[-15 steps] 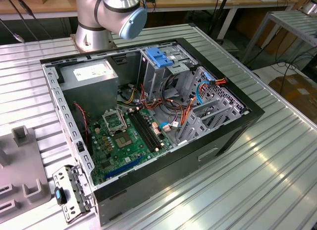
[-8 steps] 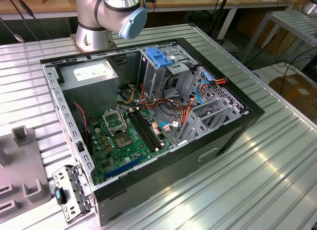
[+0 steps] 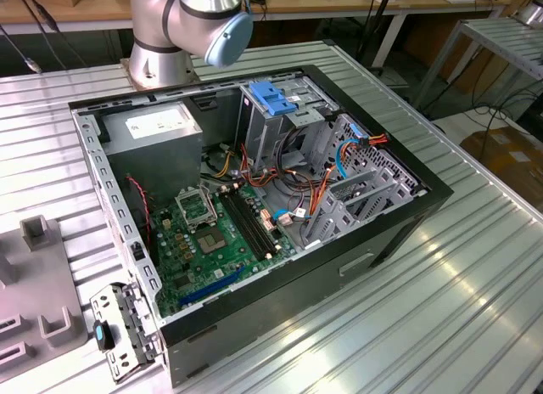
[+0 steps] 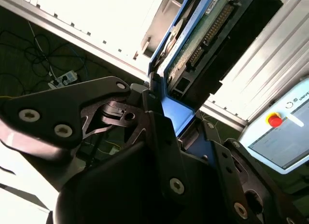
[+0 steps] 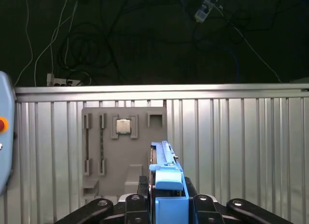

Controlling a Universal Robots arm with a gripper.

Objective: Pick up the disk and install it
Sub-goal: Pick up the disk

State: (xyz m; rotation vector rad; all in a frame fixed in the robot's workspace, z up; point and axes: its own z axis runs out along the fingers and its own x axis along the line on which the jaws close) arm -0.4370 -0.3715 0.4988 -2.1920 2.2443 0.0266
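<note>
Disk (image 4: pixel 195 45) in blue carrier (image 5: pixel 166 178) is clamped by gripper (image 4: pixel 171 113); grey fixture plate (image 5: pixel 120 156) with CPU chip (image 5: pixel 123 126) seen beyond on ribbed table (image 5: pixel 241 151).

Disk (image 4: pixel 195 43) blue frame, green board; claw (image 5: pixel 168 192) black; table (image 5: pixel 241 137) ribbed silver.
</note>
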